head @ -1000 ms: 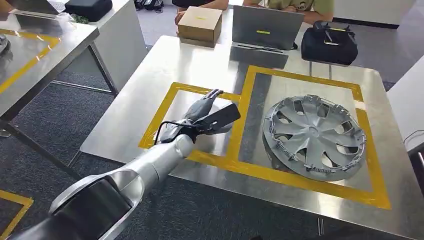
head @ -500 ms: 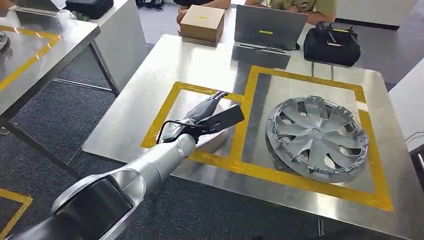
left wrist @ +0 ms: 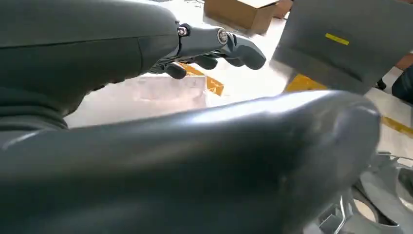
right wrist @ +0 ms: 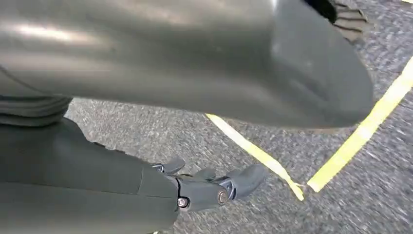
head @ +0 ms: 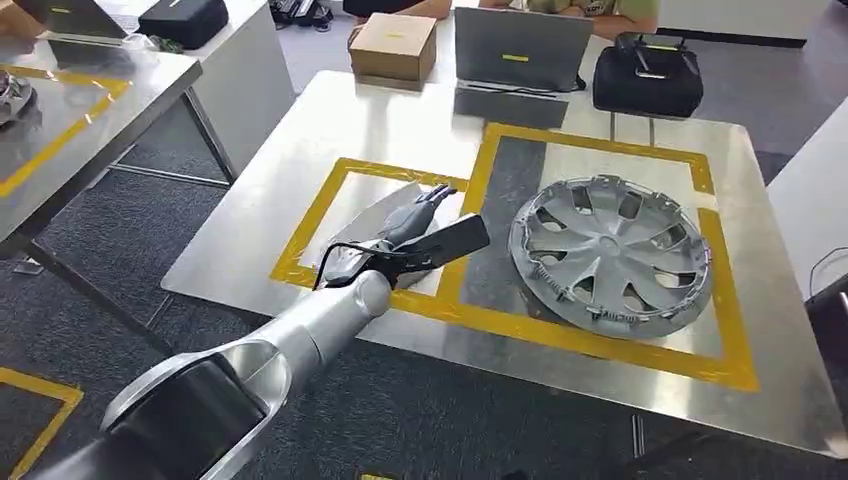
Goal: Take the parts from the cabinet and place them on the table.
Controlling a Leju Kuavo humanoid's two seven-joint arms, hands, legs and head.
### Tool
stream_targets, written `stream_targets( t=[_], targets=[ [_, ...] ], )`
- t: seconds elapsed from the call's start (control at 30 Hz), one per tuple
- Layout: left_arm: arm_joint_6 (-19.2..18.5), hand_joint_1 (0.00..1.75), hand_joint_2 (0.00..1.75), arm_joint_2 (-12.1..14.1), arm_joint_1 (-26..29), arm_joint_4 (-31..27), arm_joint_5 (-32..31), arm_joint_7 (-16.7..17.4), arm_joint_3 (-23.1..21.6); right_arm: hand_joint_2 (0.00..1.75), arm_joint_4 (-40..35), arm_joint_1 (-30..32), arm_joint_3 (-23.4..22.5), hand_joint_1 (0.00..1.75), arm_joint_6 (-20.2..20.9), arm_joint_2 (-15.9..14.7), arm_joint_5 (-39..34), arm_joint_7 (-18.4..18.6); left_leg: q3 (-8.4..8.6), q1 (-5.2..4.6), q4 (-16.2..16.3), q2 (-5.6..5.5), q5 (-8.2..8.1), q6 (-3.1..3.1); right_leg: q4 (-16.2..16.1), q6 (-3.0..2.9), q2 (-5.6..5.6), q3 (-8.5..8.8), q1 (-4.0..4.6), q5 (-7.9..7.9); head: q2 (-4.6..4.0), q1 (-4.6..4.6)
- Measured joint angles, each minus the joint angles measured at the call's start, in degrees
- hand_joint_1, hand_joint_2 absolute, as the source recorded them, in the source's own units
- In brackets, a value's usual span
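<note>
The silver spoked plastic wheel cover [head: 610,255] already lies on the steel surface [head: 350,120], just beside the left hand [head: 425,228], which is holding a pale panel. Right hand [right wrist: 209,187] empty.

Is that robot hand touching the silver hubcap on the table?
Apart. The head view shows the left hand over the small yellow-taped square, with bare table between it and the hubcap.

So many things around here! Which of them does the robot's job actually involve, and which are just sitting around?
Part of the job:
- silver hubcap, lying in the larger yellow-taped box
- steel table
- left hand, over the smaller taped box, holding a pale panel

Just lying about:
- cardboard box
- laptop
- black bag
</note>
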Motion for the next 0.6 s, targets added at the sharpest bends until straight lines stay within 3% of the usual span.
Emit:
stream_targets(
  t=[0.03, 0.07, 0.13, 0.17, 0.2, 0.27, 0.33, 0.37, 0.4, 0.47, 0.5, 0.53, 0.57, 0.6],
  targets=[
    [-0.2, 0.0, 0.0, 0.0, 0.1, 0.0, -0.2, 0.0, 0.1, 0.0, 0.0, 0.0, 0.0, 0.0, 0.0, 0.0, 0.0, 0.0, 0.43, 0.09, 0.6, 0.05, 0.4, -0.08, 0.0, 0.09, -0.12, -0.5, 0.0, 0.37, 0.0, -0.02],
    [-0.3, 0.0, 0.0, 0.0, 0.2, 0.0, -0.6, 0.0, 0.2, 0.0, 0.0, 0.0, 0.0, 0.0, -0.1, -0.1, 0.0, 0.0, 2.05, 0.17, -1.2, 0.12, 1.79, -0.09, 0.1, 0.2, -0.2, -0.93, 0.0, 0.69, 0.0, -0.02],
    [-0.3, 0.0, 0.0, -0.2, 0.1, 0.0, -0.8, 0.0, 0.2, 0.0, 0.0, 0.0, 0.0, 0.0, -0.1, -0.1, 0.0, 0.0, 8.43, 0.28, -10.9, 0.37, 5.41, 0.08, 0.2, 0.61, -0.28, -1.54, -0.02, 1.19, 0.0, -0.02],
    [-0.5, 0.0, 0.0, -0.3, 0.1, -0.2, -0.8, 0.0, 0.2, 0.0, 0.0, 0.0, 0.0, 0.0, -0.1, -0.1, 0.1, 0.0, 11.37, 0.27, -16.2, 0.47, 5.21, 0.3, 0.3, 0.89, -0.36, -1.73, -0.02, 1.42, 0.0, -0.02],
    [-0.6, 0.0, 0.0, -0.5, 0.0, -0.2, -0.9, 0.0, 0.2, 0.0, 0.0, -0.1, 0.0, 0.0, -0.1, -0.1, 0.1, 0.0, 12.23, -0.09, -17.2, 0.33, 5.06, 0.69, 0.3, 1.33, -0.4, -2.11, 0.16, 1.75, 0.0, 0.0],
    [-0.8, 0.0, 0.0, -0.6, 0.0, -0.2, -1.1, 0.0, 0.3, 0.0, 0.0, -0.1, 0.0, 0.0, -0.1, -0.1, 0.1, 0.0, 11.58, -0.27, -17.1, 0.23, 5.5, 1.21, 0.2, 1.98, -0.43, -2.19, 0.1, 2.44, 0.0, 0.02],
    [-1.4, 0.0, 0.0, -0.8, 0.0, -0.3, -1.2, 0.0, 0.3, 0.0, 0.0, 0.0, 0.0, 0.0, -0.2, -0.1, 0.0, 0.0, 11.06, -0.22, -17.5, 0.26, 6.42, 2.39, -0.1, 2.89, -0.4, -2.54, -0.03, 3.17, 0.0, 0.0],
    [-1.6, 0.0, 0.0, -1.0, 0.0, -0.3, -1.2, 0.1, 0.3, 0.0, 0.0, 0.0, 0.0, 0.0, -0.2, -0.1, 0.0, 0.1, 10.68, 0.0, -17.7, 0.4, 7.0, 2.92, 0.6, 3.17, -0.25, -2.97, -0.24, 1.74, 0.0, 0.04],
    [-2.1, 0.0, 0.0, -1.2, 0.1, -0.5, -1.2, 0.3, 0.3, 0.0, 0.0, 0.0, 0.0, 0.0, -0.3, -0.1, 0.0, 0.2, 10.11, 0.03, -17.7, 0.4, 7.48, 3.5, 3.3, 3.36, -0.16, -3.94, -0.15, -1.13, 0.0, 0.22],
    [-2.8, 0.0, 0.0, -1.6, 0.3, -1.2, -0.3, 1.1, 0.3, 0.0, 0.0, 0.0, 0.0, 0.0, -0.3, -0.3, 0.0, 0.2, 8.82, -0.07, -17.6, 0.4, 8.41, 3.76, 12.1, 3.72, -0.03, -6.97, -0.13, -6.81, 0.0, 0.52],
    [-3.0, 0.0, 0.0, -1.6, 0.6, -1.6, 0.6, 1.4, 0.2, 0.0, 0.0, 0.0, 0.0, 0.0, -0.3, -0.3, 0.0, 0.2, 8.11, -0.15, -17.6, 0.4, 8.89, 3.81, 15.9, 3.79, 0.02, -8.13, -0.09, -8.4, 0.0, 0.59],
    [-3.1, 0.0, 0.0, -1.7, 0.9, -2.0, 1.4, 1.8, 0.2, 0.0, 0.0, 0.0, 0.0, 0.0, -0.3, -0.4, 0.1, 0.2, 7.4, -0.19, -17.5, 0.39, 9.37, 3.78, 17.6, 3.78, 0.04, -8.29, -0.08, -8.47, 0.0, 0.63],
    [-3.2, 0.0, 0.0, -1.7, 1.1, -2.3, 2.2, 2.0, 0.1, 0.0, 0.0, 0.0, 0.0, 0.0, -0.2, -0.5, 0.3, 0.2, 6.75, -0.2, -17.4, 0.39, 9.78, 3.73, 16.7, 3.68, 0.05, -7.04, -0.05, -7.13, 0.0, 0.63],
    [-3.2, 0.0, 0.0, -1.8, 1.3, -2.6, 2.8, 2.1, 0.0, 0.0, 0.0, -0.1, 0.0, 0.0, -0.1, -0.5, 0.4, 0.2, 6.23, -0.22, -17.3, 0.36, 10.14, 3.63, 13.5, 3.49, 0.05, -4.71, 0.0, -5.09, 0.0, 0.63]
  ],
)
